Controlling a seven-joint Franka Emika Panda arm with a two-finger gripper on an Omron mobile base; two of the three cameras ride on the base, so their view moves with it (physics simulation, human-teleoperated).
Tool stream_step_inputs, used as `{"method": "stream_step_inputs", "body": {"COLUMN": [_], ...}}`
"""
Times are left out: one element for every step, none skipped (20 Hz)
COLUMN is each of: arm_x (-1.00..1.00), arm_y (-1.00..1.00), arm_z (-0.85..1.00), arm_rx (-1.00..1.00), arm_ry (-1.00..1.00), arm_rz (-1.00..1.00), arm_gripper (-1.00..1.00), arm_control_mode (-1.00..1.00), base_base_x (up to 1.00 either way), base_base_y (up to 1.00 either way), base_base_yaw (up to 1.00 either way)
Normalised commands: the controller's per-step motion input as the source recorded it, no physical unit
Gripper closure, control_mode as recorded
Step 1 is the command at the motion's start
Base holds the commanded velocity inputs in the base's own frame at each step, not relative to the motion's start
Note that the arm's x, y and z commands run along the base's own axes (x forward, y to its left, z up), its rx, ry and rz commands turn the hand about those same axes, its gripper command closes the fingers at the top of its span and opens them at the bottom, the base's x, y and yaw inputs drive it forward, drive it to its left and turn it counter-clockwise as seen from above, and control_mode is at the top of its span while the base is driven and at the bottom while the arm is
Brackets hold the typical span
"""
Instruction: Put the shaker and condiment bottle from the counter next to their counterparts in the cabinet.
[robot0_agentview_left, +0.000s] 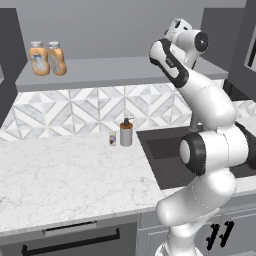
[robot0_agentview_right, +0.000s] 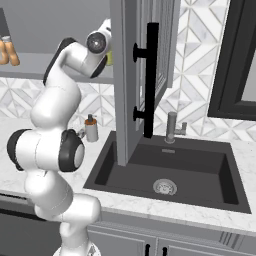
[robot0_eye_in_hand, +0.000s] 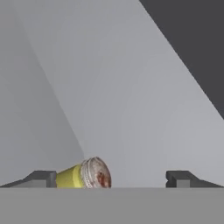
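Shaker (robot0_eye_in_hand: 85, 176), small, olive-yellow and cylindrical, is seen in the hand view standing upright, its long axis running across the tilted picture and its cap end pointed toward the wide gap between the spread dark finger tips (robot0_eye_in_hand: 43, 178); it stands just beside the left one, and nothing is pinched; bare grey cabinet wall is seen beyond. Two orange white-capped bottles (robot0_agentview_left: 39, 59) are counted upright near the left end of the long grey cabinet shelf (robot0_agentview_left: 120, 72), with much open board between them and the arm; one grey pump dispenser (robot0_agentview_left: 126, 133) and one tiny labelled jar (robot0_agentview_left: 112, 138) are left on the white marble-veined counter (robot0_agentview_left: 65, 175) near the dark sink (robot0_agentview_right: 170, 170).
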Motion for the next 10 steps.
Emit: {"method": "stream_step_inputs", "body": {"arm_x": [-0.41, -0.73, -1.00, -1.00, -1.00, -1.00, -1.00, -1.00, -1.00, -1.00], "arm_y": [0.00, 0.00, 0.00, 0.00, 0.00, 0.00, 0.00, 0.00, 0.00, 0.00], "arm_z": [0.00, 0.19, 0.31, 0.23, 0.14, 0.14, 0.14, 0.13, 0.11, 0.09], "arm_rx": [-0.12, -0.09, -0.03, 0.00, 0.00, 0.00, 0.00, 0.00, 0.00, 0.00], "arm_ry": [-0.17, -0.14, -0.07, -0.02, 0.00, 0.00, 0.00, 0.00, 0.00, 0.00], "arm_rz": [0.05, 0.04, 0.02, 0.03, 0.02, 0.00, 0.00, 0.00, 0.00, 0.00], "arm_gripper": [-1.00, -1.00, -1.00, -1.00, -1.00, -1.00, -1.00, -1.00, -1.00, -1.00], "arm_control_mode": [-1.00, -1.00, -1.00, -1.00, -1.00, -1.00, -1.00, -1.00, -1.00, -1.00], "base_base_x": [0.00, 0.00, 0.00, 0.00, 0.00, 0.00, 0.00, 0.00, 0.00, 0.00], "base_base_y": [0.00, 0.00, 0.00, 0.00, 0.00, 0.00, 0.00, 0.00, 0.00, 0.00], "base_base_yaw": [0.00, 0.00, 0.00, 0.00, 0.00, 0.00, 0.00, 0.00, 0.00, 0.00]}}
